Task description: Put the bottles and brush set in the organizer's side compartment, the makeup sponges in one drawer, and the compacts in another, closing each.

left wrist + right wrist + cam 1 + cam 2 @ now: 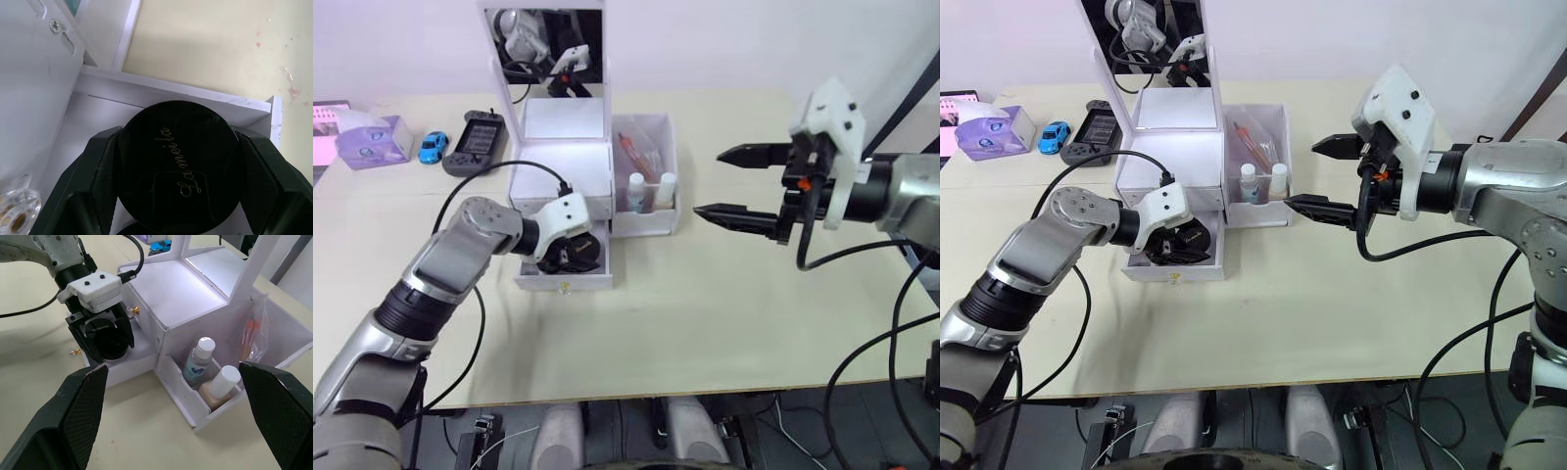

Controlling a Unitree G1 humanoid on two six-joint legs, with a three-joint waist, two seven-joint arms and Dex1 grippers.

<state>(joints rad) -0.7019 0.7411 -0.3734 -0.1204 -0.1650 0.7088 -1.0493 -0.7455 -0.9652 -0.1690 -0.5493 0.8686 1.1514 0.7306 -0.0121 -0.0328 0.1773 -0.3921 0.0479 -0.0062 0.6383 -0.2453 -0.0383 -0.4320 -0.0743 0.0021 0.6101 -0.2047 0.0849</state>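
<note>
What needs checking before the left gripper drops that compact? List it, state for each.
1. Left gripper shut on compact: ok.
2. Compact over the open lower drawer: ok.
3. Another compact already in the drawer: ok.
4. Bottles and brush set in the side compartment: ok.
5. Right gripper open and apart from the organizer: ok.
6. Sponges stowed in the upper drawer: cannot tell.
</note>
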